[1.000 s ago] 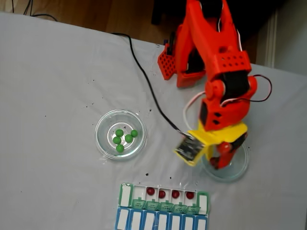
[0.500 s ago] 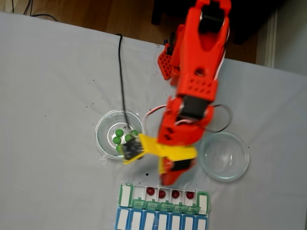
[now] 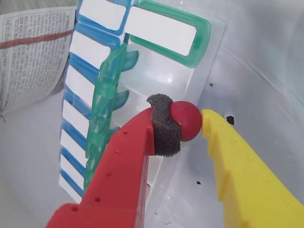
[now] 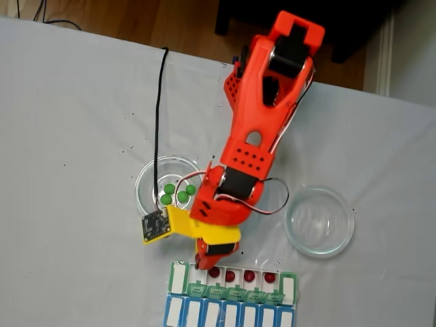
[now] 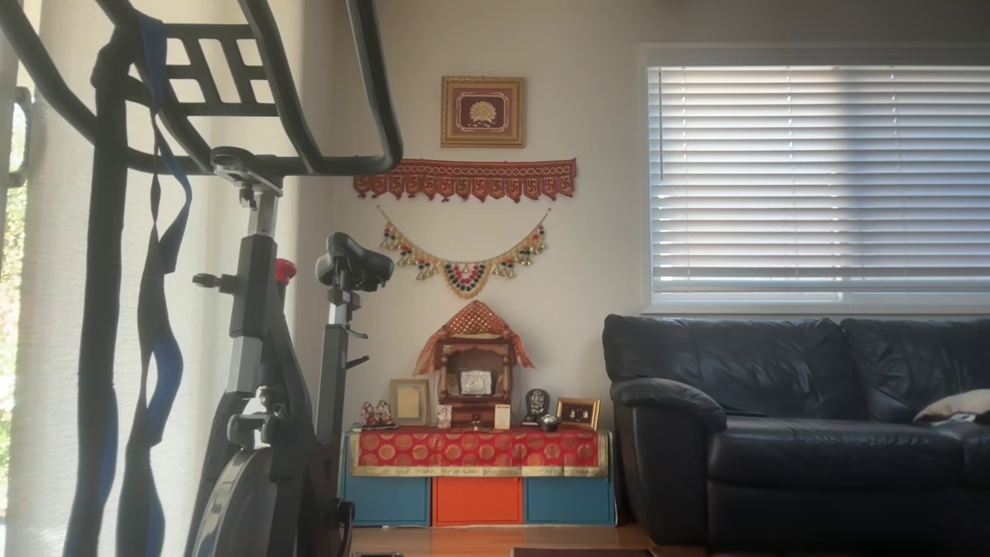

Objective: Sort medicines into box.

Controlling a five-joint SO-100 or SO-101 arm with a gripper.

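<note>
In the wrist view my gripper (image 3: 186,121) is shut on a glossy dark red ball (image 3: 187,118), pinched between the black foam pad of the red finger (image 3: 164,128) and the yellow finger (image 3: 223,152). It hangs just above an open white compartment of the box (image 3: 159,78). From the fixed view, the gripper (image 4: 204,263) is over the left part of the box (image 4: 291,287). More red balls (image 4: 249,276) lie in separate compartments to its right. Several green balls (image 4: 182,196) sit in the left glass dish (image 4: 146,178).
An empty glass dish (image 4: 340,238) stands right of the arm. The blue-lidded row (image 4: 228,315) adjoins the box on the near side. A black cable (image 4: 158,102) runs from the table's far edge to the wrist. Printed paper (image 3: 33,52) lies beyond the blue row.
The arm has swung left from the right-hand dish, across the table, to the left part of the box. That dish now stands uncovered.
</note>
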